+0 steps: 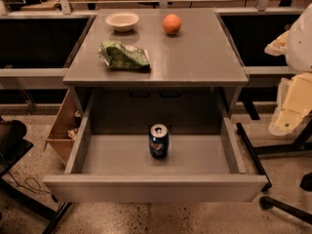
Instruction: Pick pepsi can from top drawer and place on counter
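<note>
Camera view (only one, btw): the top drawer [156,186] is pulled wide open, and the pepsi can [158,141] is seen standing upright inside it, abt mid-width and toward the back. So nothing's been picked yet imo. Grasp, lift and placing on the counter [195,57] are all left to do. The gripper [292,106] is at the right edge, well apart from the can; it's open. The counter's shared w/ a bowl [122,21], an orange [171,24] and a green chip bag [124,56].

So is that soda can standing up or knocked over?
Upright: the pepsi can stands on its base, silver top up, in the top drawer. The gripper is at the right edge.
</note>
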Robot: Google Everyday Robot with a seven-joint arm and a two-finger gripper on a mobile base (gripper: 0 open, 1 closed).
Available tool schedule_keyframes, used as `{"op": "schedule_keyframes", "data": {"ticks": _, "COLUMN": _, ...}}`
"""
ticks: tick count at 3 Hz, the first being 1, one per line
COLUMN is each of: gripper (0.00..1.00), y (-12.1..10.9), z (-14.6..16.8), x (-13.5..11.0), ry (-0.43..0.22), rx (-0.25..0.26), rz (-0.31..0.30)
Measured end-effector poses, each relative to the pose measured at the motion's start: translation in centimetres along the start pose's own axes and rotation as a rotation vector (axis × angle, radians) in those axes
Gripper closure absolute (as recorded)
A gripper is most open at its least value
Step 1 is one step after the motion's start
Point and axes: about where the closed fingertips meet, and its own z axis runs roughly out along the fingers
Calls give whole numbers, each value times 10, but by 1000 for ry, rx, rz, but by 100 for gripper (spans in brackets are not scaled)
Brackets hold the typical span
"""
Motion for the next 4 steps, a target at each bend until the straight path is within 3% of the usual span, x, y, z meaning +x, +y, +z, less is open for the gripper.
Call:
{"op": "schedule_keyframes", "data": {"ticks": 1, "gripper": 0, "y": 0, "z": 0, "x": 0, "ry": 0, "rx": 0, "rz": 0}}
{"op": "schedule_keyframes", "data": {"ticks": 2, "gripper": 0, "y": -2, "z": 17, "x": -7, "ry": -78, "rx": 5, "rz": 3}}
{"op": "schedule_keyframes", "data": {"ticks": 3, "gripper": 0, "y": -2, "z": 74, "x": -26, "ry": -259, "rx": -38, "rz": 8}}
{"op": "schedule_keyframes", "data": {"ticks": 4, "gripper": 0, "y": -7, "z": 131, "x": -57, "ry": -458, "rx": -67, "rz": 53}}
